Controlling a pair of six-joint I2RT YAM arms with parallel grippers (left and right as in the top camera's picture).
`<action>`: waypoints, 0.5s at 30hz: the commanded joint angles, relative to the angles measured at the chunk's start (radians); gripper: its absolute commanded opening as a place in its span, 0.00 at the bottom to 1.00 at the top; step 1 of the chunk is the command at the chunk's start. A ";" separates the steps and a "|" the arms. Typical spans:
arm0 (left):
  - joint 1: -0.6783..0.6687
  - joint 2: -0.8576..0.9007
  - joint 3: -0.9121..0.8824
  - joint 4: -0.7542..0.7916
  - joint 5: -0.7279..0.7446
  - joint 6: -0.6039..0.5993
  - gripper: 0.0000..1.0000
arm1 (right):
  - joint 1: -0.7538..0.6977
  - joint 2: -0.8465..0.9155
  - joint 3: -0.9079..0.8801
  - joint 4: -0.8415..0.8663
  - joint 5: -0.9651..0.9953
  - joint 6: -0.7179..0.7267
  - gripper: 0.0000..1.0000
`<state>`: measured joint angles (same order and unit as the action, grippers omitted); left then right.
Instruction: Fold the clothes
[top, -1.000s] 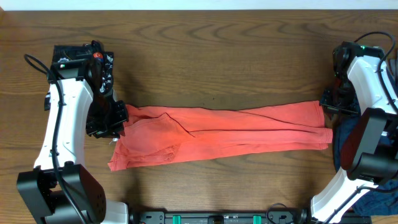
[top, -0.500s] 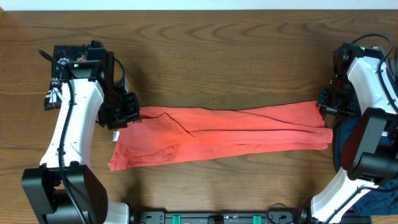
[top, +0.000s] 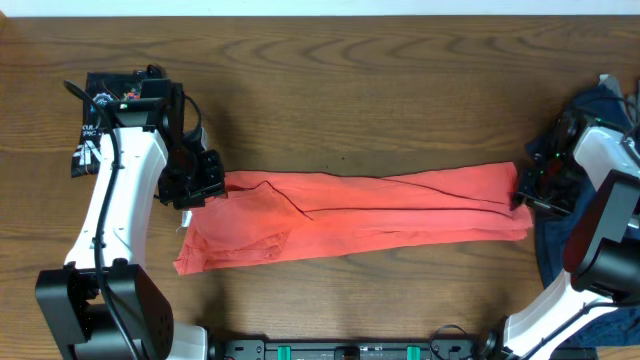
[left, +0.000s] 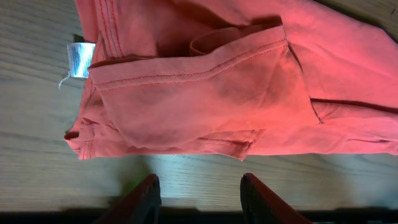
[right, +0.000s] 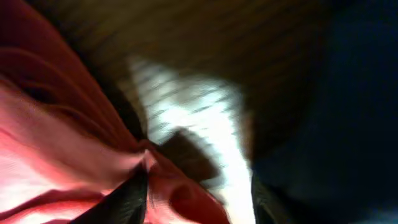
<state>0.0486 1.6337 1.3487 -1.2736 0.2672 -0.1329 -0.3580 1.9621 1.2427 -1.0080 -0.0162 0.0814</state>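
The orange-red T-shirt (top: 360, 215) lies folded into a long strip across the table, print hidden. My left gripper (top: 207, 186) is at its upper left end. In the left wrist view the jaws (left: 199, 185) are open and empty over bare wood, and the shirt (left: 205, 87) lies just beyond the fingertips. My right gripper (top: 522, 190) is at the strip's right end. In the blurred right wrist view its fingers (right: 196, 194) are apart with the edge of the orange shirt (right: 56, 149) between them. A navy blue shirt (top: 556, 250) lies at the right edge, under the right arm.
A white care label (left: 79, 60) sticks out of the shirt's left end. More navy cloth (top: 602, 95) shows behind the right arm and fills the right side of the right wrist view (right: 336, 124). Brown wooden table (top: 330, 100) all round.
My left gripper moved a little right along the shirt's left end, then stayed. My right arm shifted down at the shirt's right end, uncovering navy cloth behind it.
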 joint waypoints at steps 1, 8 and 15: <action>0.000 -0.019 -0.008 0.001 0.009 0.002 0.44 | -0.001 0.000 -0.043 0.048 -0.176 -0.076 0.74; 0.000 -0.019 -0.008 0.003 0.009 0.002 0.44 | -0.001 0.000 -0.055 0.051 -0.180 -0.076 0.70; 0.000 -0.019 -0.008 0.008 0.009 0.002 0.44 | -0.003 -0.001 -0.031 0.023 -0.169 -0.080 0.72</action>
<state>0.0486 1.6337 1.3487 -1.2682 0.2672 -0.1329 -0.3576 1.9453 1.2171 -0.9737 -0.1303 0.0292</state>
